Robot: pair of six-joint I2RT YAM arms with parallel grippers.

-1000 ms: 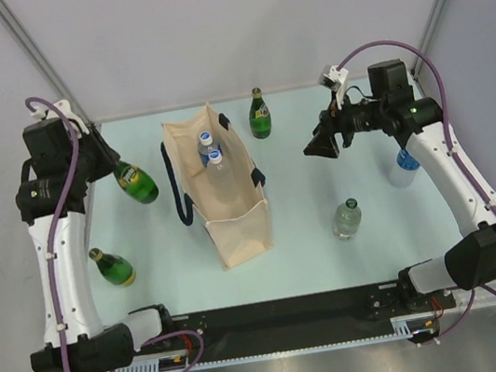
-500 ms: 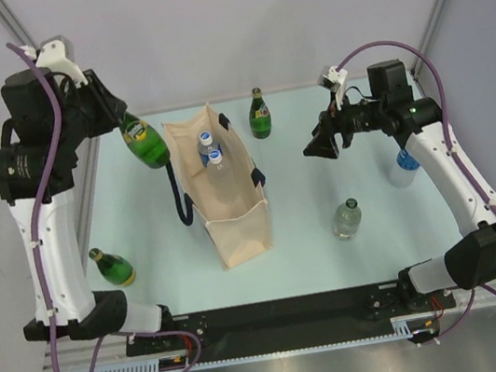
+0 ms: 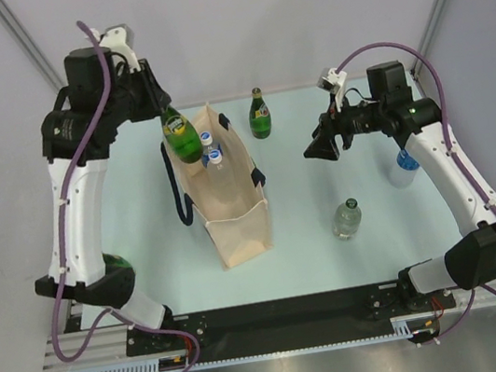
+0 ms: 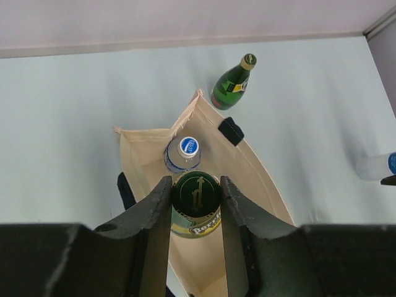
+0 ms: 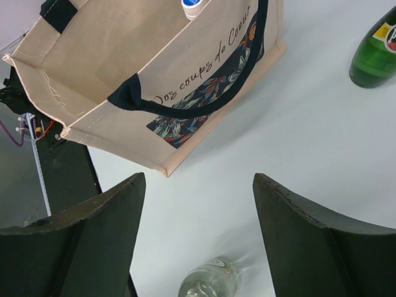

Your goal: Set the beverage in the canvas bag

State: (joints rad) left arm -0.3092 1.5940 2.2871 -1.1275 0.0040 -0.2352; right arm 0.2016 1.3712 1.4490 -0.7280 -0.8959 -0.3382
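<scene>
Nearest the arm bases, a clear glass bottle with a green cap [image 3: 347, 218] stands upright on the pale worktop [image 3: 316, 260], well to the right of the canvas bag [image 3: 234, 216]. The bag stands upright in the middle of the worktop with its mouth open and its dark handles hanging down the sides. Inside it, toward the far end, two water bottles with blue caps [image 3: 212, 149] stand close together.

Further back on the right, the right hand [image 3: 311, 149] hovers above the worktop, its fingers spread with nothing between them. Its wrist view looks down on the printed side of the bag and the clear bottle below. Just left of that arm's forearm, a plastic bottle with a blue cap [image 3: 403, 166] sits on the worktop.

At the far left corner of the bag, the left hand [image 3: 158, 106] pinches a green beverage bottle [image 3: 183, 137] and holds it in the air, tilted, with its lower end over the bag's far rim. In the left wrist view the bottle shows end-on, gripped on both sides by the dark fingers [image 4: 162, 204], directly above the bag's open mouth and just beside one blue-capped bottle.

Farthest away, another green bottle [image 3: 259, 114] stands upright on the worktop, near the bag's far right corner but not touching it.
</scene>
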